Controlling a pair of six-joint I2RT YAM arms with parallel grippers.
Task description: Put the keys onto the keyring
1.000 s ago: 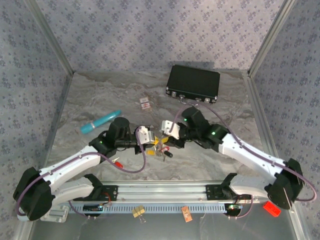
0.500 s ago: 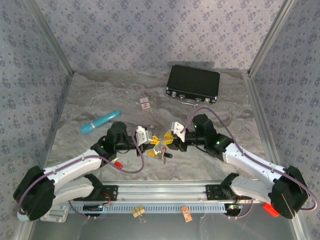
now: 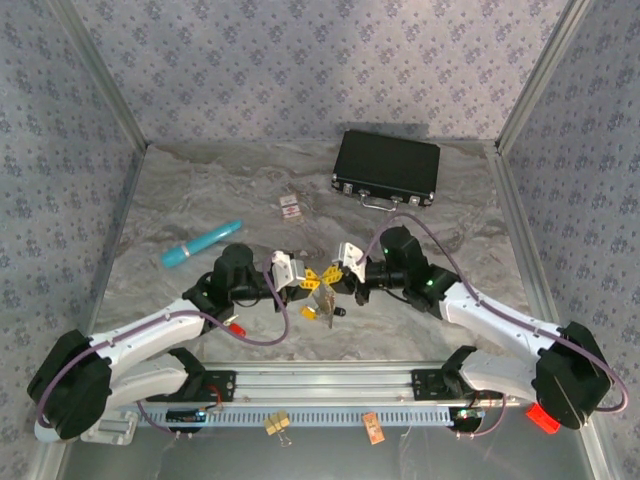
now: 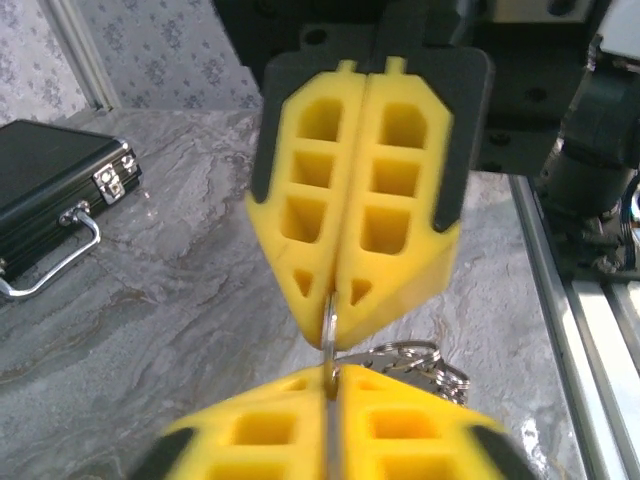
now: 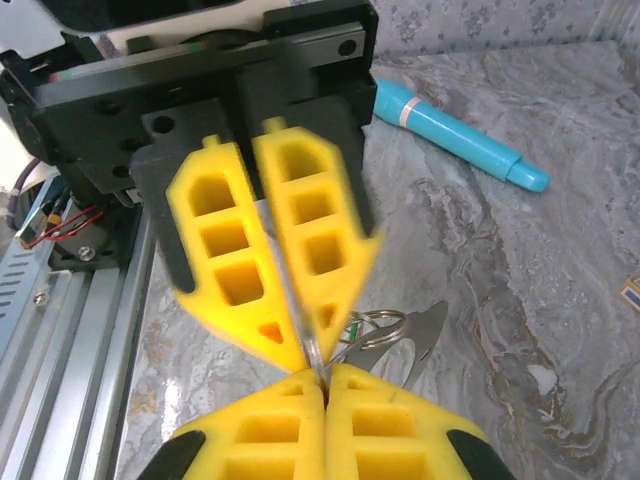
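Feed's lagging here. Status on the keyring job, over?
Right gripper shut on keyring. Left gripper tip to tip, grip unclear. Keys bunched beneath. Nothing blocking.

High above the near edge, the top camera overlooks the whole grey marbled table (image 3: 190, 195). The wrist cameras face each other closely, sharing the meeting yellow fingertips (image 4: 395, 250).

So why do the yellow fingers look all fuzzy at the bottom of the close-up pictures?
Left wrist view: the left fingers sit too near the lens, out of focus, while the black case is crisp. Right wrist view: the right fingers blur likewise. Top view: soft, even light, nothing fuzzy.
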